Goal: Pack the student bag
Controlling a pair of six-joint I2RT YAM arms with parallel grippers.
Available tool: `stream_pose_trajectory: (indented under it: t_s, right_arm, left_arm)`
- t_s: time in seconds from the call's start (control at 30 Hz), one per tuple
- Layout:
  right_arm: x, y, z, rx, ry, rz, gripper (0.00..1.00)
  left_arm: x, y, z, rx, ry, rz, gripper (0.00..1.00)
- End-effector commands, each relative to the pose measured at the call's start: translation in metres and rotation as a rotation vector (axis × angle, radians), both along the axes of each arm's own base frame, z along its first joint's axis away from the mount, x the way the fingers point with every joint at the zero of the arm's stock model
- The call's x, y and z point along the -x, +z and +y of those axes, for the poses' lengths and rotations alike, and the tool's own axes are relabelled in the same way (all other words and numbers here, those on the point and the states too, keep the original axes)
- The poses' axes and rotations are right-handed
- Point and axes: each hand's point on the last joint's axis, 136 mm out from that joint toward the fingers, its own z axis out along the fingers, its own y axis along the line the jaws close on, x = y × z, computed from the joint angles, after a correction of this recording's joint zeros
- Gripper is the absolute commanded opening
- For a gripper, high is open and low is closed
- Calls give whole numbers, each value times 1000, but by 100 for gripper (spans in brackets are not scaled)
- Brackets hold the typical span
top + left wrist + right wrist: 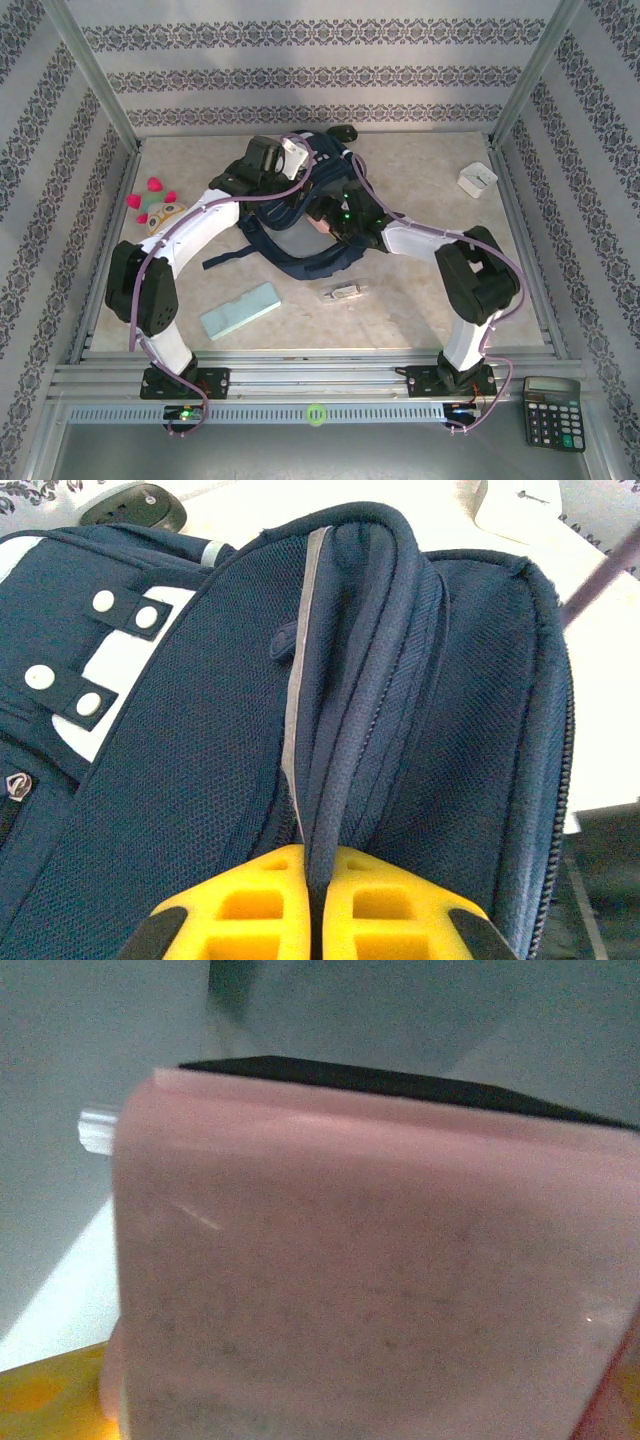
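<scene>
The student bag [300,258], navy blue with white patches, lies in the middle of the table. My left gripper [322,880] is shut on a raised rim of the student bag [180,760], with the dark piping pinched between its yellow fingers. It shows from above at the bag's left side. My right gripper [335,215] reaches into the bag's opening from the right. A pink box-like thing [370,1280] with a dark top edge sits right in front of that wrist camera. One yellow finger [40,1400] shows beside it; the jaws' hold is hidden.
A red and pink soft toy [155,203] lies at the left edge, a pale teal box [240,310] at the near left, a small clear item [345,293] near the middle and a white box [477,180] far right. A calculator [552,412] sits outside the frame.
</scene>
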Motion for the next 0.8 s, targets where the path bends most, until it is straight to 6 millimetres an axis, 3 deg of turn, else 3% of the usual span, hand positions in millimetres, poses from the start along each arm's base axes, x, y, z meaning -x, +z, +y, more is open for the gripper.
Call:
stream_pose_trajectory:
  t_s: [0.0,0.13,0.4,0.47,0.77]
  right_arm:
    - [-21,21,14,-39,20,-87,90]
    - [-18,14,4,-19,3,-76,94]
    - [8,13,-7,-27,-1,-39,92]
    - [36,10,1,-62,-1,-16,80]
    - [45,6,41,-157,-60,14,63]
  left_arm:
    - [-4,58,-3,126,-7,-139,2]
    - [-3,57,0,122,-5,-135,2]
    - [-4,56,5,116,4,-137,2]
    - [-4,53,6,113,5,-136,3]
    - [-3,53,7,120,6,-134,3]
